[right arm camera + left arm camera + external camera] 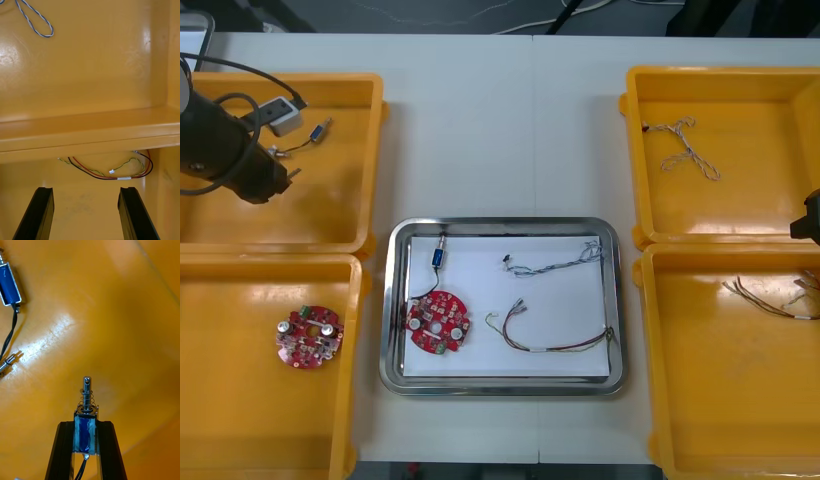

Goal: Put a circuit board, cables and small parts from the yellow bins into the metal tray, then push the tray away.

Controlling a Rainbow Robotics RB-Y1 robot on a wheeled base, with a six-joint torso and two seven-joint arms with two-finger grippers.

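My left gripper (86,424) is shut on a small metal part (86,405), a blue block with a spring and pin, held above the floor of the far left yellow bin (330,210). In the front view the left gripper (278,178) hangs over that bin. Another blue small part (9,285) with a black lead lies farther off. My right gripper (88,213) stands open over the near right bin (740,400), short of a red and yellow cable (112,171). The metal tray (395,300) holds a circuit board (438,322), a small part (438,257) and two cables.
A second circuit board (308,337) lies in the near left bin (240,430). A twisted blue and white cable (688,150) lies in the far right bin (780,90). The wall (90,131) between the right bins crosses ahead of my right fingers.
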